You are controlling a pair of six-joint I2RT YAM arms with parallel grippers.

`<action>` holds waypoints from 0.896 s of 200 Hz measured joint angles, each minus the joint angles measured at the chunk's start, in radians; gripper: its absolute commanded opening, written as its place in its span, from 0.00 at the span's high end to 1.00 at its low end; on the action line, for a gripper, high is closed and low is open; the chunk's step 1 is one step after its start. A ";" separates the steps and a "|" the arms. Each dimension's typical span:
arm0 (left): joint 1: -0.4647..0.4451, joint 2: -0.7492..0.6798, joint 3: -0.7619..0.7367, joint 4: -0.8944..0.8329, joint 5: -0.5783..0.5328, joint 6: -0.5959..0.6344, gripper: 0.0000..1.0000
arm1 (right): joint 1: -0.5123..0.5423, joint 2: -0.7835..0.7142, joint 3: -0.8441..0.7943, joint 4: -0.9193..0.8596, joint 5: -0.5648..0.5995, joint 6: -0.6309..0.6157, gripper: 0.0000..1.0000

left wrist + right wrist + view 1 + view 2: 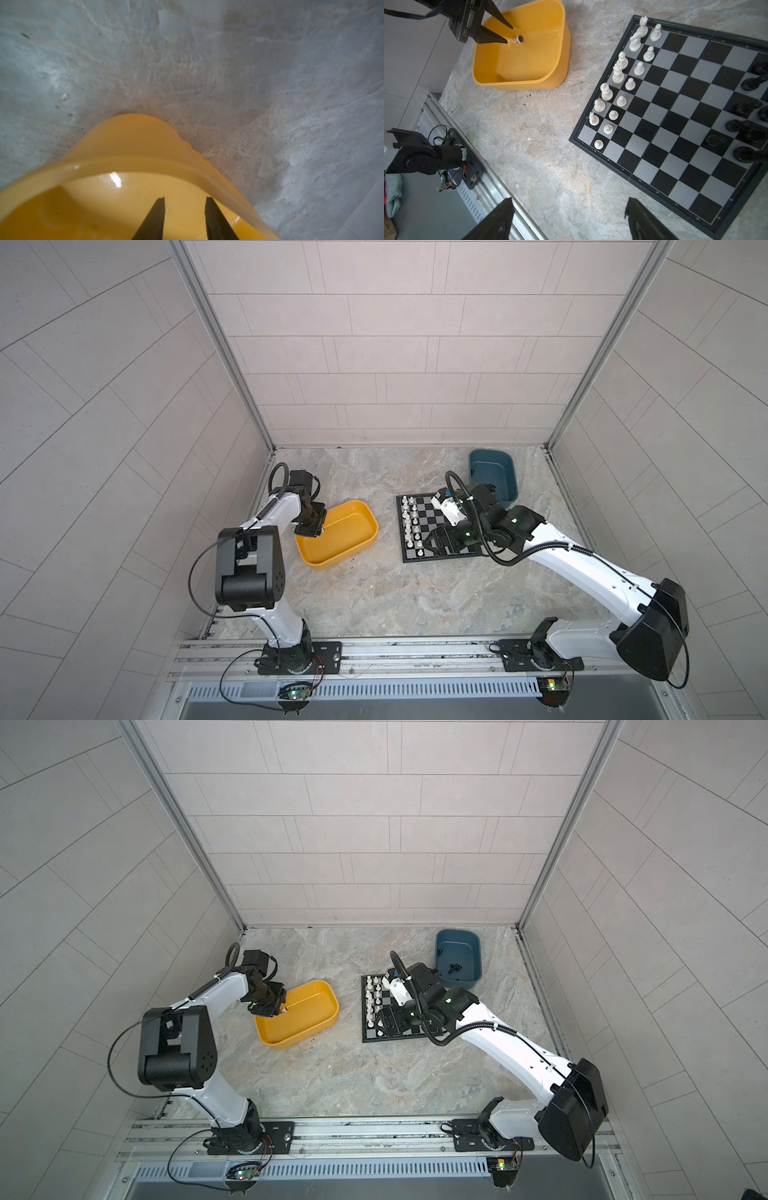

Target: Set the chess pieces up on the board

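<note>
Left of centre in both top views, the left gripper (pixel 321 528) hangs tilted over the left end of the yellow tray (pixel 365 537). Its fingers stand narrowly parted, and the left wrist view shows only tray floor between them. In the right wrist view a white piece (pixel 516 39) shows at the tip of one finger, tipped on its side. Its long axis carries on from that finger, head at the tip and hollow round base pointing away. Whether it is touched or gripped cannot be told.

Right of centre lies the board (pixel 426 516), turned slightly askew. White chess pieces (pixel 409 522) stand upright in two columns along its left edge, running up and down the frame. At the opposite edge are black pieces (pixel 749 83), dark and blurred, standing upright but seen at a slant. More of them lie in the dark teal tray (pixel 467 940), up and right of the board. The right gripper (pixel 569 203) hovers over the board's lower edge, spread wide and holding nothing.
</note>
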 measured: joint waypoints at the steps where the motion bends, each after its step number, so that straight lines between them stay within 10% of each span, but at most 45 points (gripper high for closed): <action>1: -0.001 0.002 0.002 0.000 0.000 -0.001 0.58 | 0.000 0.000 0.000 0.000 0.000 0.000 0.14; 179: -0.010 0.097 0.037 0.032 -0.059 -0.014 0.59 | -0.043 0.000 -0.032 0.023 -0.041 0.004 0.18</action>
